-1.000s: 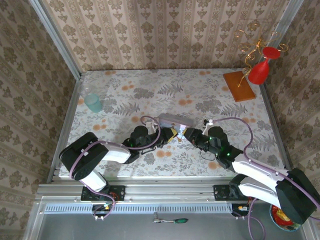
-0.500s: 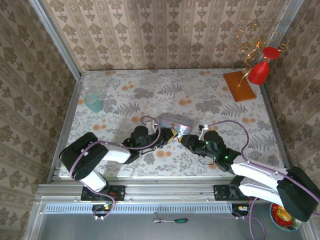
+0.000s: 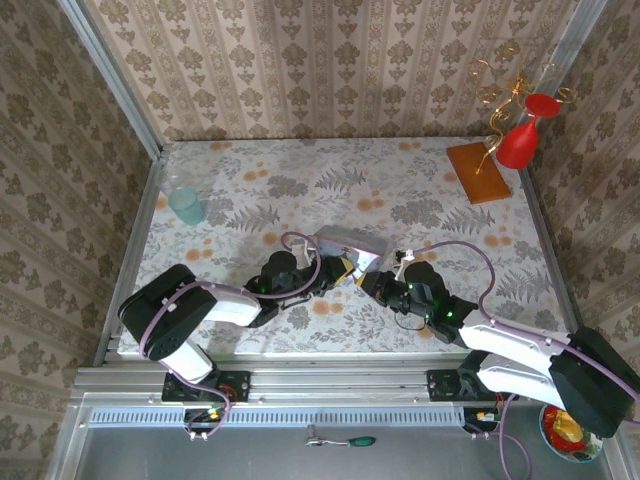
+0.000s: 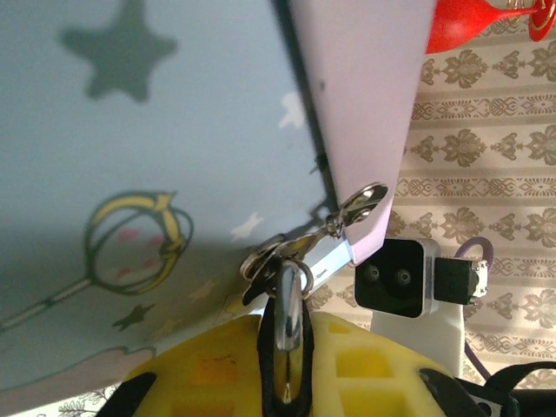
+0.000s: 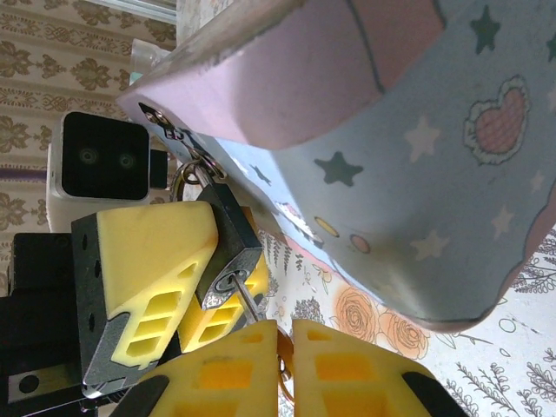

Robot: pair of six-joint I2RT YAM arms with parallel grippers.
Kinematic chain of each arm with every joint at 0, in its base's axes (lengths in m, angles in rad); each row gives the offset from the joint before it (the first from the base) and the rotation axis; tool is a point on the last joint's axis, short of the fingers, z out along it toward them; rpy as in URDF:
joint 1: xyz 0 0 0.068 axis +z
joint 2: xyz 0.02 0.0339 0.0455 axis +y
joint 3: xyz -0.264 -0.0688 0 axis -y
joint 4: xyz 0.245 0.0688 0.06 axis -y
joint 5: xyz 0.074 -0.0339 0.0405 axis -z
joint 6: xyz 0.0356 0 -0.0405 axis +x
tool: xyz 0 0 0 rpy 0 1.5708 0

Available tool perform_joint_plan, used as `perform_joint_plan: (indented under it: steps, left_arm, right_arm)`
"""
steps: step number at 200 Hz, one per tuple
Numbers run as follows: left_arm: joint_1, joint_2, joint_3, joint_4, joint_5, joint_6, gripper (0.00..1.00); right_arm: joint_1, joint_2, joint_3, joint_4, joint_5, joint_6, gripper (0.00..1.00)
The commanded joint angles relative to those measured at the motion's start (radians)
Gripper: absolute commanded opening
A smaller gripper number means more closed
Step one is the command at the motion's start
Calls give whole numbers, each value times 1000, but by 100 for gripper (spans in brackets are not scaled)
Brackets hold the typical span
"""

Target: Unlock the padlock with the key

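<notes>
Your right jaws have slid left since a second ago — they now sit just beside the pale blue rectangular tin (image 3: pixel 345 240), low over the floral surface (image 3: pixel 250 190), pinched narrow on the thin metal key (image 5: pixel 249 306). Its tip is in the tiny dark padlock (image 5: pixel 228 248) — your left jaws clamp that, hanging at the tin's clasp (image 5: pixel 187 165).

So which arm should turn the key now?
The right arm. The right gripper pinches the key, whose tip sits in the padlock keyhole. The left gripper is busy clamping the padlock, which hangs from the pale blue tin.
</notes>
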Motion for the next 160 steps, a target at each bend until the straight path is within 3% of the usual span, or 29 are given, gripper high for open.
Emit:
perform_joint_plan:
  steps: [1, 53, 112, 160]
  left_arm:
    - [-10, -31, 19, 62, 27, 14, 0]
    - [-26, -53, 18, -3, 21, 27, 0]
    - [-16, -52, 16, -2, 17, 18, 0]
    - [-4, -52, 16, -4, 17, 17, 0]
  right_arm:
    - [7, 24, 29, 13, 21, 0, 11]
    - [5, 54, 66, 11, 17, -20, 12]
    - [6, 37, 41, -25, 9, -43, 25]
    - [7, -60, 29, -174, 3, -133, 31]
